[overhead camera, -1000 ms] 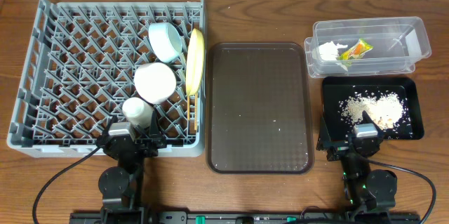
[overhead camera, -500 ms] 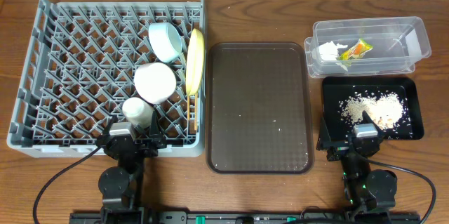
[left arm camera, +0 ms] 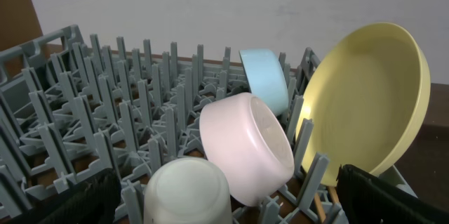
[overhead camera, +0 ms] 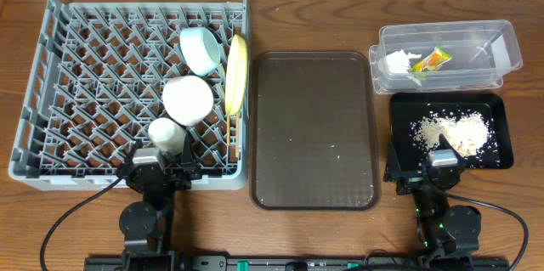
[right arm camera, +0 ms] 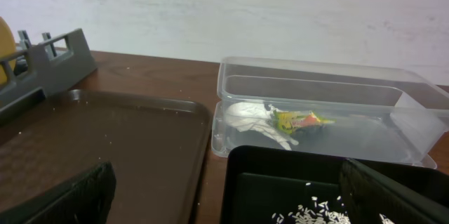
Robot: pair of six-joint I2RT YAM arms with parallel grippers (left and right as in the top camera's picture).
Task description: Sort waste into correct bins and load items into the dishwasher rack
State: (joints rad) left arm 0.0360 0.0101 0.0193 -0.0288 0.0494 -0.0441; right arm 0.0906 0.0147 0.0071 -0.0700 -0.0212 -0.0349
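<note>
The grey dishwasher rack (overhead camera: 85, 67) holds the light blue bowl (overhead camera: 201, 50), the yellow plate (overhead camera: 235, 71) on edge, the white bowl (overhead camera: 187, 99), the small white cup (overhead camera: 165, 133) and the chopsticks (overhead camera: 234, 135). In the left wrist view the cup (left arm camera: 186, 190), white bowl (left arm camera: 245, 147), blue bowl (left arm camera: 265, 78) and plate (left arm camera: 365, 97) stand close ahead. The clear tub (overhead camera: 446, 54) holds the white paper (overhead camera: 399, 60) and the wrapper (overhead camera: 432, 60). The black tray (overhead camera: 501, 139) holds rice scraps (overhead camera: 450, 131). My left gripper (overhead camera: 159, 169) and right gripper (overhead camera: 442, 167) are open and empty at the near edge.
The brown serving tray (overhead camera: 313, 127) lies between the rack and the bins, with a few crumbs on it. It also shows in the right wrist view (right arm camera: 105, 147), left of the black tray (right arm camera: 280, 175) and the clear tub (right arm camera: 323, 112).
</note>
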